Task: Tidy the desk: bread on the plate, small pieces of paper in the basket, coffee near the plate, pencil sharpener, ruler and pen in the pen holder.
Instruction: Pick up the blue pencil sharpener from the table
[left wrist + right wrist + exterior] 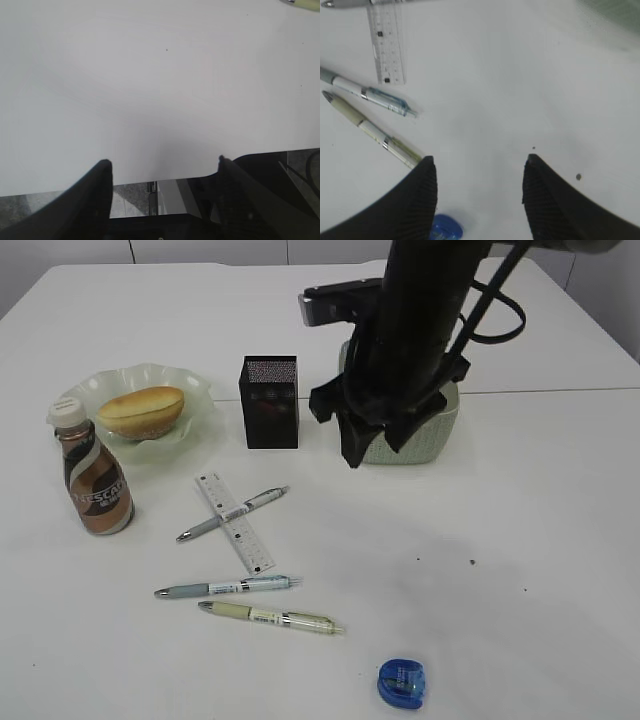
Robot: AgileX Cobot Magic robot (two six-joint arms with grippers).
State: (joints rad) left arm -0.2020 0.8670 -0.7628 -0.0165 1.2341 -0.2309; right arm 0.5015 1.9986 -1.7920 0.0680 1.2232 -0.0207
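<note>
The bread lies on the green plate, and the coffee stands just in front of it. The black pen holder is right of the plate. The ruler lies under a crossed pen; two more pens lie nearer. The blue pencil sharpener sits at the front. My right gripper hangs open and empty in front of the basket. My left gripper is open and empty over the desk's edge. The pieces of paper are out of view.
The white desk stretches to the right of the pens, with a seam line running behind the basket. Small dark specks dot the surface near the right gripper. A pen end shows at the top right of the left wrist view.
</note>
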